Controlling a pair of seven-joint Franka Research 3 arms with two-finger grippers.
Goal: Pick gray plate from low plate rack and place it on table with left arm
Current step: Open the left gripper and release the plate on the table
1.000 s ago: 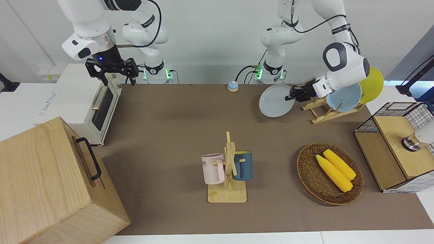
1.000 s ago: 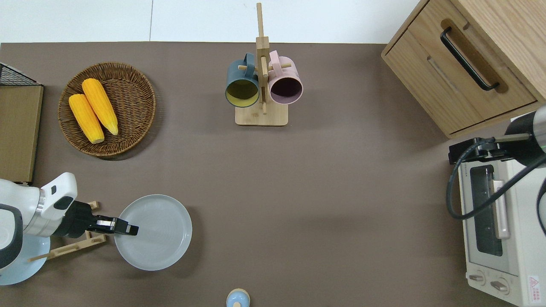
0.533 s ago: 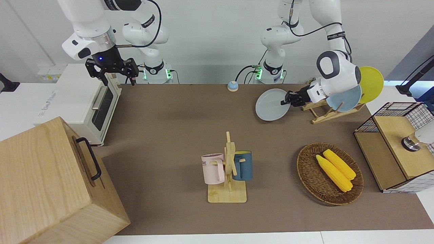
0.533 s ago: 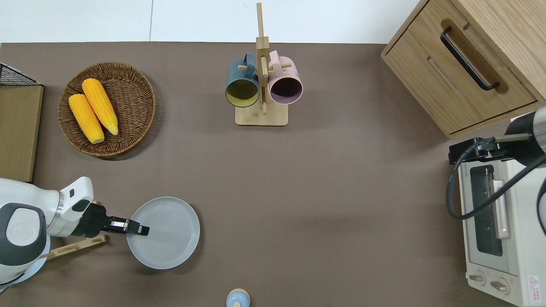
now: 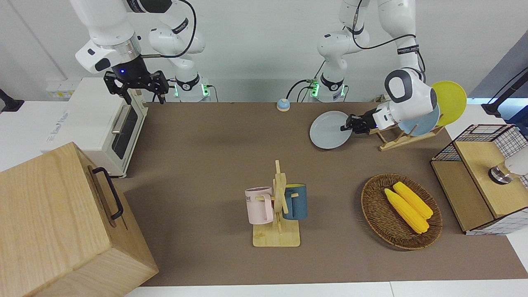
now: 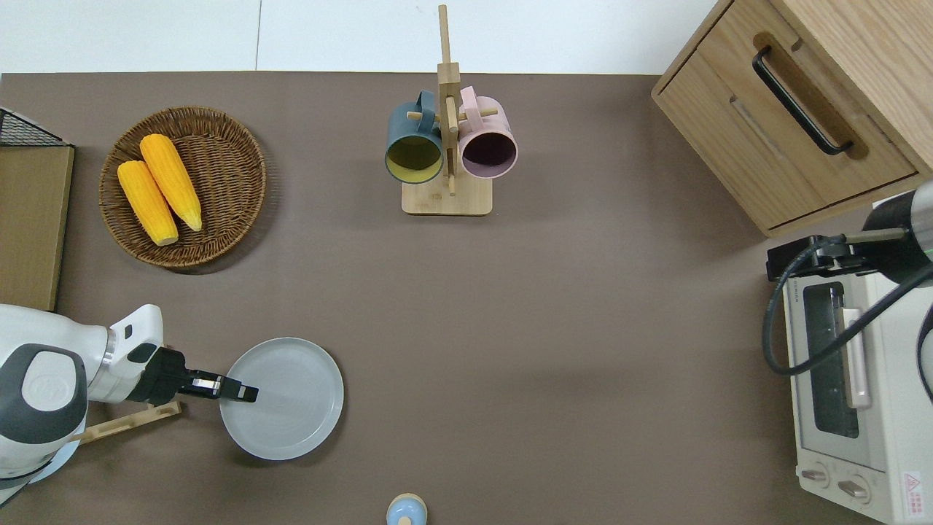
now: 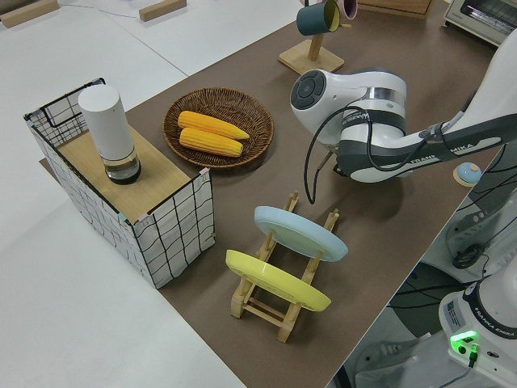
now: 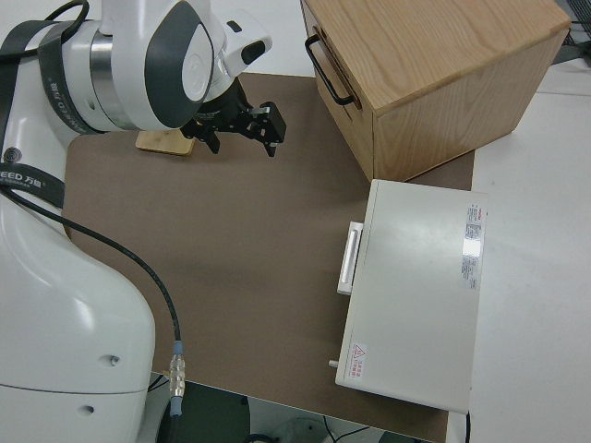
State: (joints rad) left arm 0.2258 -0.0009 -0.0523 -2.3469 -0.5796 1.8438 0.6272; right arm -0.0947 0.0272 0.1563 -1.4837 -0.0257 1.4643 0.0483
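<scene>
The gray plate (image 5: 326, 131) (image 6: 291, 399) lies nearly flat, low over the table (image 5: 214, 144) (image 6: 547, 328), beside the low plate rack (image 5: 394, 140) (image 6: 131, 421) (image 7: 279, 303) on its middle-of-table side. I cannot tell whether the plate touches the tabletop. My left gripper (image 5: 345, 126) (image 6: 246, 394) is shut on the plate's rim nearest the rack. The rack still holds a light blue plate (image 5: 427, 121) (image 7: 299, 232) and a yellow plate (image 5: 451, 101) (image 7: 275, 280). The left side view hides the gray plate. My right gripper (image 5: 142, 97) (image 8: 245, 138) is parked and open.
A mug stand (image 5: 278, 214) (image 6: 446, 146) with two mugs stands mid-table. A wicker basket of corn (image 5: 373, 214) (image 6: 233, 182) and a wire crate (image 5: 482, 177) lie toward the left arm's end. A bell (image 5: 283, 104) (image 6: 406, 510), toaster oven (image 5: 99, 123) and wooden cabinet (image 5: 62, 222) are also here.
My left gripper carried the gray plate a little farther from the rack toward the table's middle, lowering it and tipping it flatter. The right arm has not moved.
</scene>
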